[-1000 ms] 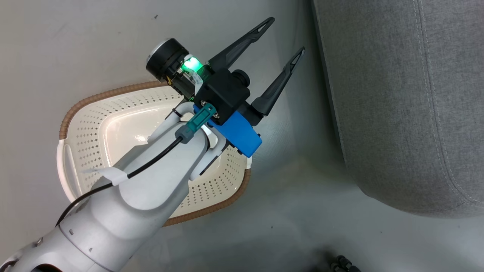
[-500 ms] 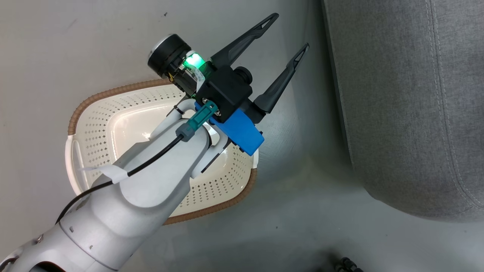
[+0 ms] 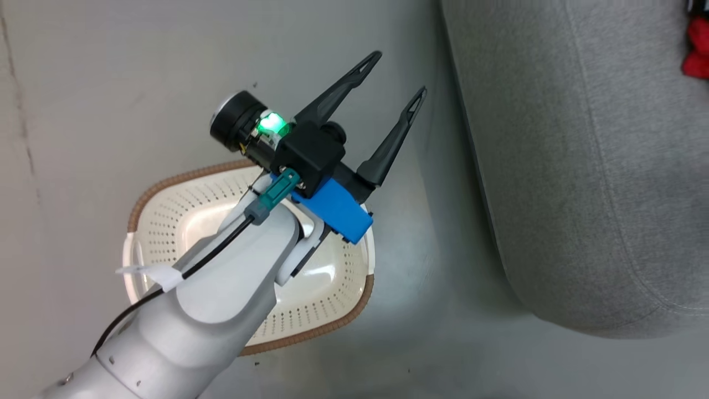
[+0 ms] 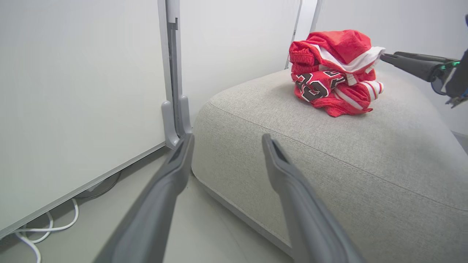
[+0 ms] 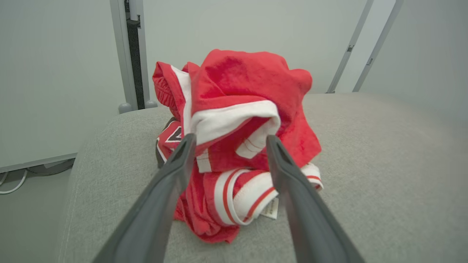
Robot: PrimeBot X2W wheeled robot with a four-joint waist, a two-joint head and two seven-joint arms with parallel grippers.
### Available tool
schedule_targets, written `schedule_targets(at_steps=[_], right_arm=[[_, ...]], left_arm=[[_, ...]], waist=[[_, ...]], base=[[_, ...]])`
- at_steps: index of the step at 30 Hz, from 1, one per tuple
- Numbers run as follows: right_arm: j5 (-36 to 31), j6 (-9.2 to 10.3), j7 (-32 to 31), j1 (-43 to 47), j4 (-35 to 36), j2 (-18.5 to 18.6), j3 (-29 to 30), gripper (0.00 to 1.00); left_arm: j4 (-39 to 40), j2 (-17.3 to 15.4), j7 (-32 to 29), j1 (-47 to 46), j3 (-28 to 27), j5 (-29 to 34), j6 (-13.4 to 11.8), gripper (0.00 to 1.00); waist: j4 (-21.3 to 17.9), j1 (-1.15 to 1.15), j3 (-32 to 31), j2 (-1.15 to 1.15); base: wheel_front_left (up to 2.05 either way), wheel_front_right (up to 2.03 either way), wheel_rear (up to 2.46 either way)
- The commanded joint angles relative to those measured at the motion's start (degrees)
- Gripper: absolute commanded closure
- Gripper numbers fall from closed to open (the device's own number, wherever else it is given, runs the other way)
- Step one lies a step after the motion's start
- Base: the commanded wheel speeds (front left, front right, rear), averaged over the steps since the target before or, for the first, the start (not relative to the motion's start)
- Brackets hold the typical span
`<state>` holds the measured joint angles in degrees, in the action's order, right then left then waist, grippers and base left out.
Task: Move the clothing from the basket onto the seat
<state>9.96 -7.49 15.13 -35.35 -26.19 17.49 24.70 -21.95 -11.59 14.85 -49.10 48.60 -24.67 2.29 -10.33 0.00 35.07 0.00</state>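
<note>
The red clothing (image 5: 241, 109) with white stripe trim lies in a crumpled pile on the grey seat (image 5: 365, 164). My right gripper (image 5: 230, 137) is open, its fingertips right at the pile's near side. From the left wrist the pile (image 4: 332, 73) shows on the seat (image 4: 329, 157), with the right gripper (image 4: 388, 55) at its right side. My left gripper (image 3: 399, 73) hangs open and empty above the floor beyond the cream basket (image 3: 166, 185), short of the seat (image 3: 581, 166). The left gripper (image 4: 227, 138) points at the seat's corner. A red scrap of clothing (image 3: 699, 52) shows at the top right.
Grey floor (image 3: 432, 310) runs between basket and seat. Pale wall panels on a grey post (image 4: 175, 73) stand behind the seat. White cables (image 4: 36, 230) lie on the floor under the panel. My left forearm covers part of the basket's inside.
The head camera has shifted, bringing a bit of red clothing on the seat into the top right corner. My left gripper stays open over the floor beside the basket.
</note>
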Motion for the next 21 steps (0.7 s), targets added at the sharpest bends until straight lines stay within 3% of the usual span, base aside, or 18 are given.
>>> schedule_targets(at_steps=[1, 12, 21], right_arm=[[-0.3, -0.02, 0.0, 2.8, 0.8, -0.8, 0.0, 0.00], [-1.7, -0.01, 0.0, 14.1, 12.9, -6.7, -7.8, 0.00], [-2.1, -0.02, 0.0, 19.4, 18.8, -9.8, -15.2, 0.00]], left_arm=[[-0.2, 0.0, 0.3, 1.3, -0.7, -0.2, -0.5, 0.00], [6.1, -2.0, 0.4, 13.9, -14.1, 1.4, -3.8, 0.00], [10.1, -0.8, 0.4, 24.0, -26.7, 4.5, -3.9, 0.00]], waist=[[0.5, 0.00, -3.6, 0.00], [2.5, 0.00, -14.5, 0.00], [6.7, 0.00, -21.1, 0.00]], base=[[0.00, 0.00, 0.00], [0.00, 0.00, 0.00], [0.00, 0.00, 0.00]])
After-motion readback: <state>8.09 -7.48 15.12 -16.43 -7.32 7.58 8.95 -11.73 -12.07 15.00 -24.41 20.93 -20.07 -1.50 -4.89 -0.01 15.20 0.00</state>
